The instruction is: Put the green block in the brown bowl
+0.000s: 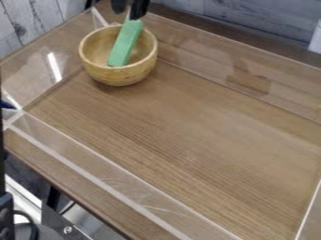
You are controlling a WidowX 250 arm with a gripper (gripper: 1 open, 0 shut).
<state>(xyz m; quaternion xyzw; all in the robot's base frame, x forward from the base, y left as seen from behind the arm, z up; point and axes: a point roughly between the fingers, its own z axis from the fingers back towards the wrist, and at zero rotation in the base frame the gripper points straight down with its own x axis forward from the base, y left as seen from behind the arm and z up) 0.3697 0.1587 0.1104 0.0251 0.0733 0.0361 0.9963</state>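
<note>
The brown bowl (pixel 118 58) stands at the far left of the wooden table. Inside it the green block (pixel 127 43) leans, lower end on the bowl's bottom and upper end against the far rim. Only the two dark fingertips of my gripper (pixel 128 7) show, at the top edge of the view. They stand apart just above the block's upper end. The gripper is open and nothing is held between the fingers. The rest of the arm is out of view.
Clear plastic walls (pixel 75 155) fence the wooden table top (pixel 189 131) on all sides. The near wall runs diagonally across the lower left. Dark frame parts and cables (pixel 25 220) lie beyond the table's near corner.
</note>
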